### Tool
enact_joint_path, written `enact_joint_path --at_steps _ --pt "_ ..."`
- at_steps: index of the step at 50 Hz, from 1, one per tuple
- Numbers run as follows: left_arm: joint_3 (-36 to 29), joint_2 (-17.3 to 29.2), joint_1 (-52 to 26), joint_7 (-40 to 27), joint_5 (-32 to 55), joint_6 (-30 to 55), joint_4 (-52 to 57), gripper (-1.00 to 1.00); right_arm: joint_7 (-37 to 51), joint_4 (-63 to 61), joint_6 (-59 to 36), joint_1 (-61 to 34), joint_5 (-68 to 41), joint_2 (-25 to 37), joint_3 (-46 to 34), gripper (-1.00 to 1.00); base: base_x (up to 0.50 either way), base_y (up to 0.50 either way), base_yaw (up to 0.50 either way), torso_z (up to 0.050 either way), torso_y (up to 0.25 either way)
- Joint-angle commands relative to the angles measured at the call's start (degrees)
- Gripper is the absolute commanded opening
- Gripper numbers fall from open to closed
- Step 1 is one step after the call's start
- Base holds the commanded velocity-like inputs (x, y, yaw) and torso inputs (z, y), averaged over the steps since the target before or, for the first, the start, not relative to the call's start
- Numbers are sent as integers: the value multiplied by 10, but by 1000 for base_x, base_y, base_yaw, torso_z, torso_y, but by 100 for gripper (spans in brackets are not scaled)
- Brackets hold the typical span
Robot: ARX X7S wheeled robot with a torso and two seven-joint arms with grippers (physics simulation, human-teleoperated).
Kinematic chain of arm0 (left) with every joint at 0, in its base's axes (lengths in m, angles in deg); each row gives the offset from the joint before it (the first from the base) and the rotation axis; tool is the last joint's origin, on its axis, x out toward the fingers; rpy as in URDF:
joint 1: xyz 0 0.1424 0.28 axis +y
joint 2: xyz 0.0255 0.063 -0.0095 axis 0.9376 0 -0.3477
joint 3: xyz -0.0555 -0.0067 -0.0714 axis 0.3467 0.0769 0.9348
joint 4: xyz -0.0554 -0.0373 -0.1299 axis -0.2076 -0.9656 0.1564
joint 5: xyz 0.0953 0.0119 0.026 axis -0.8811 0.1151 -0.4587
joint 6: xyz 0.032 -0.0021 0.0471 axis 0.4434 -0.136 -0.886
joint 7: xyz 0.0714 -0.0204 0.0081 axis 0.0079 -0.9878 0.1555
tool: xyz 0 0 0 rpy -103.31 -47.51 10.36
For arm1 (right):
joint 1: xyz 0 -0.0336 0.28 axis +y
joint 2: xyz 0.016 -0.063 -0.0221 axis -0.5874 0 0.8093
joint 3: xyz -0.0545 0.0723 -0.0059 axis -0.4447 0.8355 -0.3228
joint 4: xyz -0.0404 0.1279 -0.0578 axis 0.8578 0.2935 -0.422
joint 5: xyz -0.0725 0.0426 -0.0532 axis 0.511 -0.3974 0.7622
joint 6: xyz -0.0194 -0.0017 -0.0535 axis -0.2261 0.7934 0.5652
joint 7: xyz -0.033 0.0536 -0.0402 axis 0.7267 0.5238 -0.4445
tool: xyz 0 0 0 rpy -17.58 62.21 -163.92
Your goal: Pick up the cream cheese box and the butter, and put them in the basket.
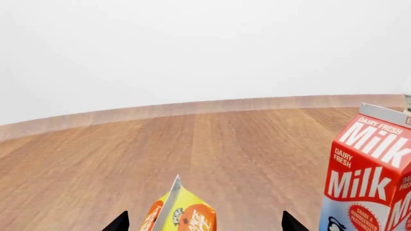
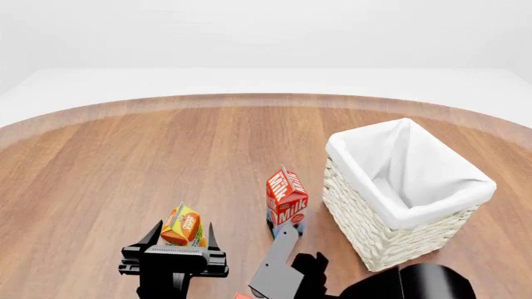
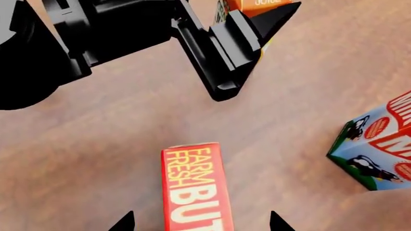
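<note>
The butter (image 3: 192, 187), a red box lettered "FARM FRESH BUTTER", lies flat on the wooden floor. My right gripper (image 3: 201, 222) is open, with a fingertip on each side of the butter and not touching it. The white wicker basket (image 2: 390, 240) with its cloth liner stands at the right. My left gripper (image 2: 182, 237) is open short of the orange juice carton (image 2: 181, 224), which also shows between its fingertips in the left wrist view (image 1: 183, 214). The cream cheese box is out of view.
A tall red milk carton (image 2: 287, 198) stands between the juice carton and the basket; it also shows in the left wrist view (image 1: 372, 178) and the right wrist view (image 3: 378, 144). My left gripper's black body (image 3: 212, 48) hangs close beyond the butter.
</note>
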Motion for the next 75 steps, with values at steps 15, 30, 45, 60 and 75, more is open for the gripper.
enact_joint_path --at_steps 15,30,45,60,75 --pt "-3 0 -1 -1 0 -5 -5 100 -52 58 41 6 64 -1 -43 100 0 0 0 0 0" --pt "-5 -50 -21 40 -21 -155 -200 100 -60 77 49 10 81 -8 -64 100 0 0 0 0 0" --pt "-12 7 -4 -10 7 -1 2 100 -69 92 56 9 94 -10 -81 100 0 0 0 0 0" --pt "-13 8 -4 -11 8 -2 2 100 -79 110 66 10 104 -16 -93 100 0 0 0 0 0" --pt "-14 9 -4 -12 8 -2 2 100 -91 128 80 16 122 -22 -112 100 0 0 0 0 0"
